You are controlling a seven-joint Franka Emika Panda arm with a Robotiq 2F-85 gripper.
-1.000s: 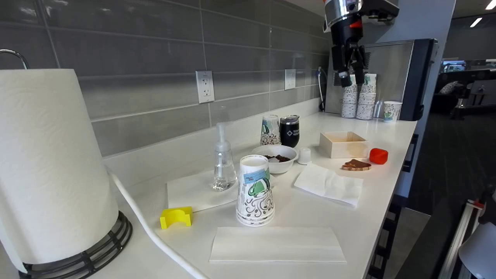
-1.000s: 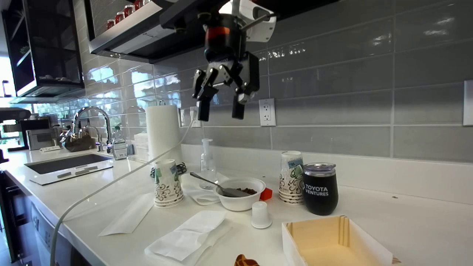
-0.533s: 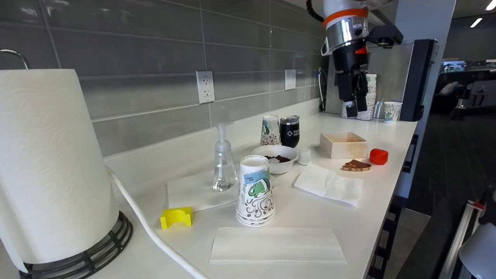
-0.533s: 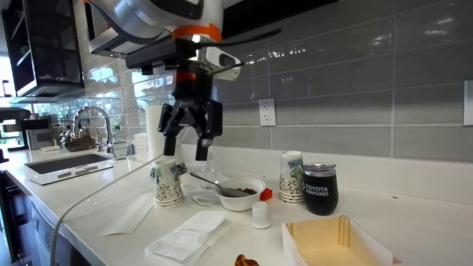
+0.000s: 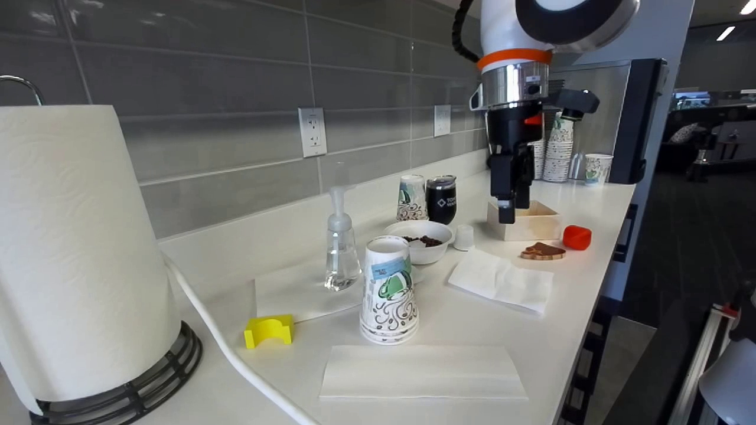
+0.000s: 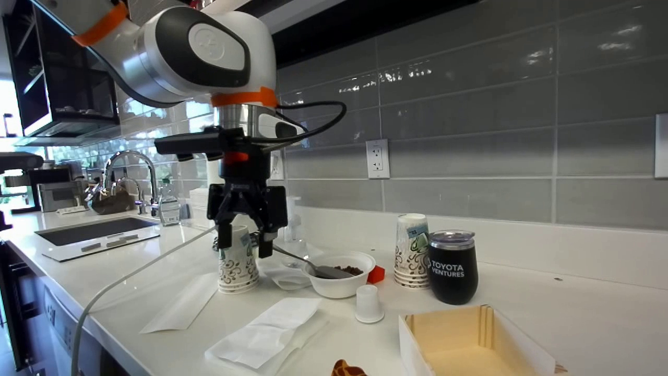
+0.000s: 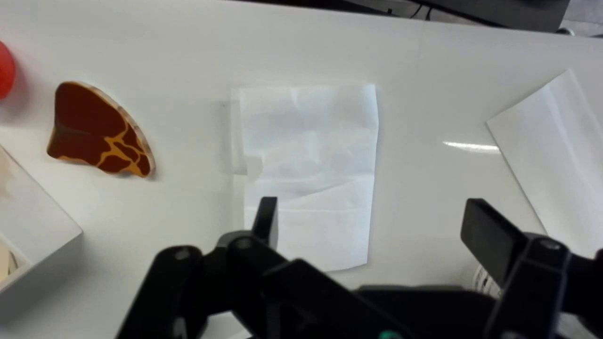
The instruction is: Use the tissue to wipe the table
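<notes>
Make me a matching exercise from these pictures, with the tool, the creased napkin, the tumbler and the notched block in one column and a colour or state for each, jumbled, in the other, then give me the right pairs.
Things
1. tool
2. creased napkin
3. tumbler
4. notched block

Colours and states
A. yellow
B. black, lettered TOYOTA VENTURES
C. open, holding nothing
D. white, lying on the countertop

Right pairs: 1-C, 2-D, 3-B, 4-A

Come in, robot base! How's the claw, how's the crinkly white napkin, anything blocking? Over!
Black two-fingered gripper open, empty, above smooth white countertop. Rumpled white paper napkin on it, ungripped. Nothing visibly blocking; brown steak-shaped piece nearby, apart.
</notes>
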